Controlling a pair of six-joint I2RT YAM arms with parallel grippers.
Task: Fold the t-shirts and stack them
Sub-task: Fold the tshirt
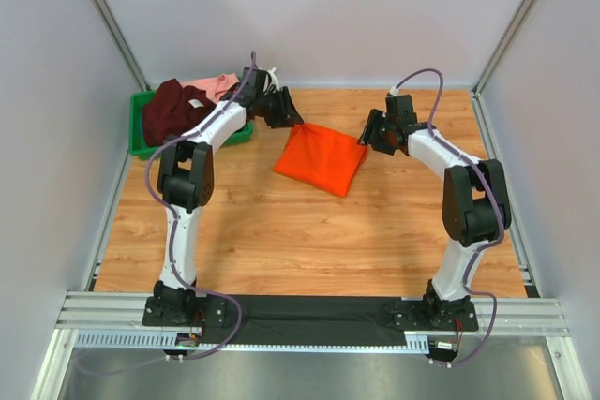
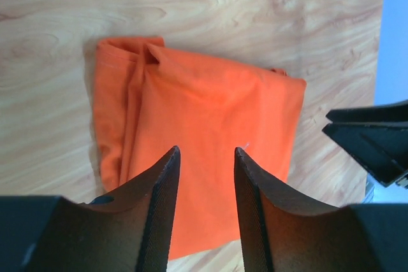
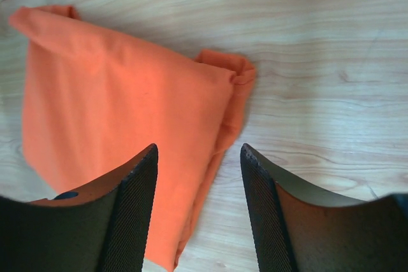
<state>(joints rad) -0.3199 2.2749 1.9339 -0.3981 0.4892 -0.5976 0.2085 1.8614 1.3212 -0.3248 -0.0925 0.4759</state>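
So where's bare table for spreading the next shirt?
Free: the table between the orange shirt and the arm bases, and the far right corner. Crowded: the green bin at far left, and the orange shirt flanked by left gripper and right gripper.

The orange t-shirt is soft, matt cloth, creased along its folds. The table beneath it is smooth pale wood with wavy grain and a faint sheen. At ten o'clock sits a green bin of smooth plastic, holding a maroon t-shirt and a pink t-shirt, both matt cloth. The left gripper and right gripper are matt black, with finely cross-hatched pads. The grooved rails at six o'clock are bare metal.
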